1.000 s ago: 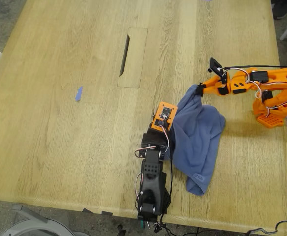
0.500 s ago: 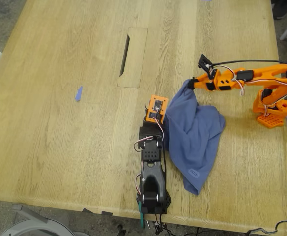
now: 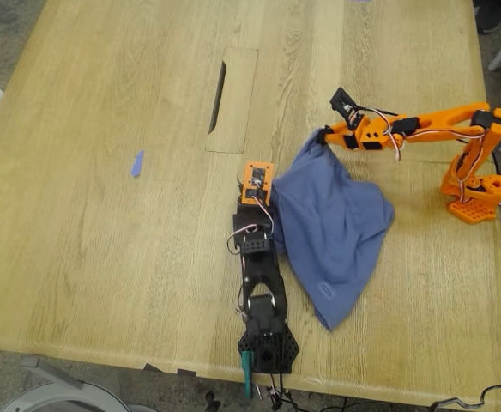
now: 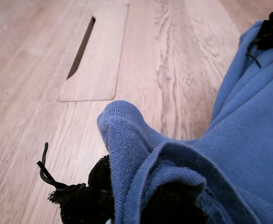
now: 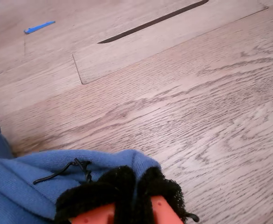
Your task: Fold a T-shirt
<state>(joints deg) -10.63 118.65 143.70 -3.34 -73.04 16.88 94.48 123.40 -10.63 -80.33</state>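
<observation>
Two tools grip the slate-blue cotton T-shirt (image 3: 336, 225), one on each of two neighbouring corners of the cloth. The first tool (image 3: 270, 199), on the black arm that reaches up from the near edge of the pale oak table (image 3: 105, 215), is clenched on a bunched fold of hem; its wrist view shows the cloth wrapped round its dark padded tips. The second tool (image 3: 323, 136), on the orange arm coming in from the exterior view's right, is pinched shut on another corner, with blue cloth pressed under its black pads (image 5: 127, 186). The shirt lies crumpled right of the table's middle in the exterior view, trailing towards the near edge. Holding two corners apart like this looks meant to draw the cloth out flat before any fold, so the folding proper seems barely begun. Far off to the exterior view's left, a small blue tape strip (image 3: 136, 163) lies well apart, left of the long cable slot (image 3: 218, 96).
</observation>
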